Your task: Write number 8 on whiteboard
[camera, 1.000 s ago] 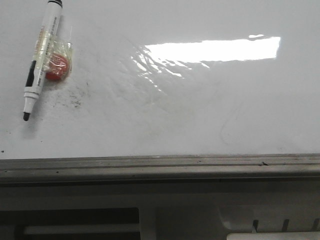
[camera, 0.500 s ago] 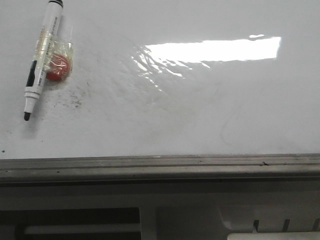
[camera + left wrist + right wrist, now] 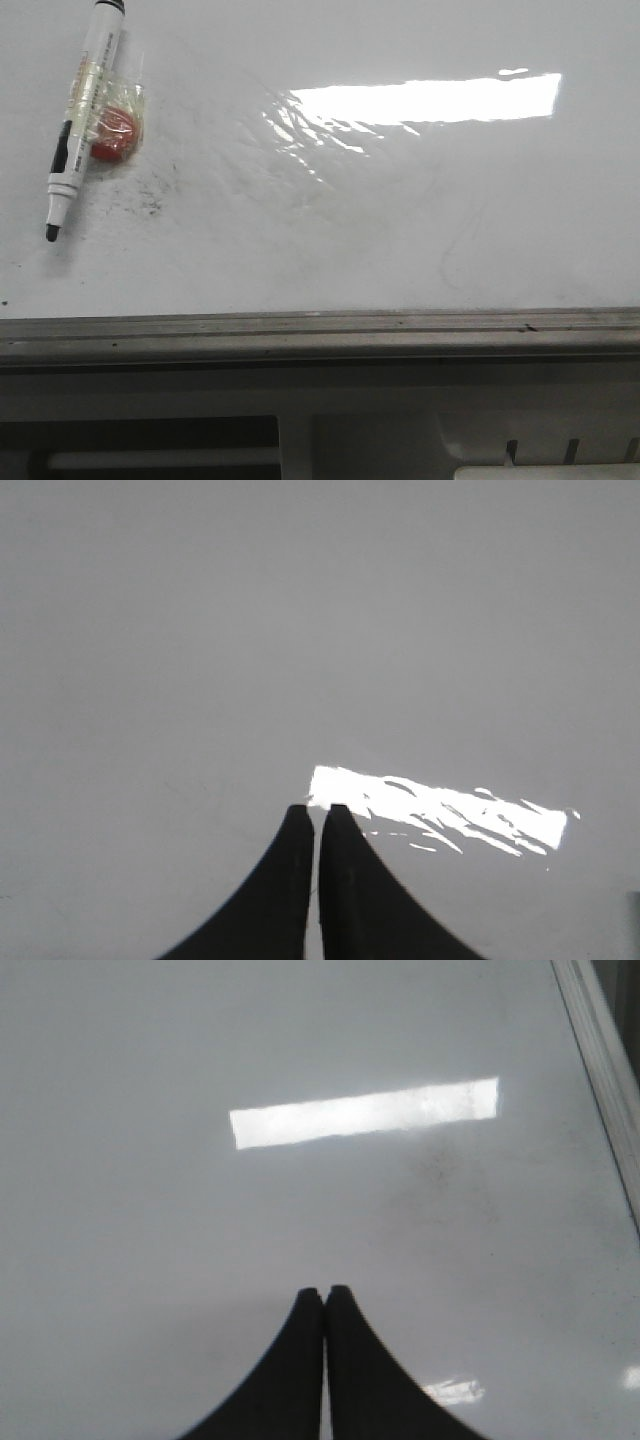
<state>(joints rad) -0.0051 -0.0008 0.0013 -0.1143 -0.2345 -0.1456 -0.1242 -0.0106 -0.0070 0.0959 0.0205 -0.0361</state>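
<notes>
The whiteboard [image 3: 360, 240] lies flat, glossy white with faint grey smudges and a bright glare patch; its grey metal edge rail [image 3: 320, 330] runs along the near side. No number 8 shows on it. A white marker with a black tip [image 3: 82, 118] lies uncapped at the far left, taped to a red round magnet [image 3: 113, 135]. Neither gripper shows in the front view. My left gripper [image 3: 316, 812] is shut and empty over bare board. My right gripper [image 3: 325, 1293] is shut and empty over bare board too.
Dark speckled smudges [image 3: 150, 200] sit right of the marker tip. The board's rail also shows in the right wrist view [image 3: 600, 1070]. Below the rail in the front view is a grey frame with dark slots [image 3: 160, 440].
</notes>
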